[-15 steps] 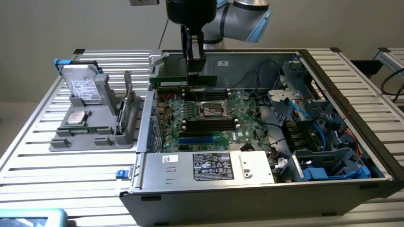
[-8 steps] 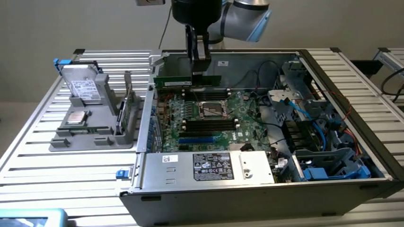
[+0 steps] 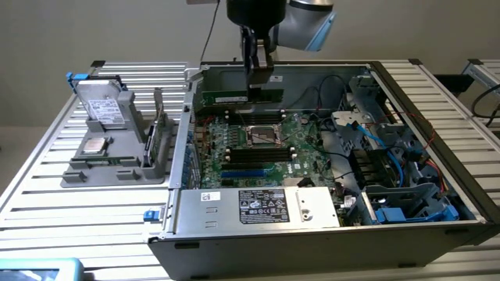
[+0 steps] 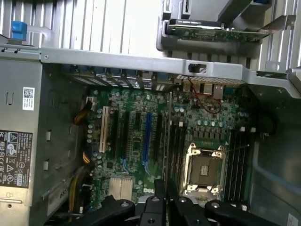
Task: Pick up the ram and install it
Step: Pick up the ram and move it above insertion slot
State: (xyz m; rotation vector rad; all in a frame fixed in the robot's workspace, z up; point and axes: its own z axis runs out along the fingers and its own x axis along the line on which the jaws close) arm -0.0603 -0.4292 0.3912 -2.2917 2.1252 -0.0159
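Hangs straight down into the open grey metal computer case (image 3: pixel 312 249), black two-fingered gripper (image 3: pixel 261 85) clenched on the long, thin dark green ram stick (image 3: pixel 226 98) (from the wrist, a thin edge-on line). Held on edge, long axis running from the exterior view's left to right, above the far black memory slots (image 3: pixel 254 113).

A single robot arm (image 3: pixel 306 23) comes down from the top edge of the exterior view. Its grey and blue wrist joint is bent so that the black hand (image 3: pixel 262 85) points straight down. The hand's fingers (image 4: pixel 159 200) are drawn close together, pinching a ram (image 3: pixel 222 96) held on its long edge.
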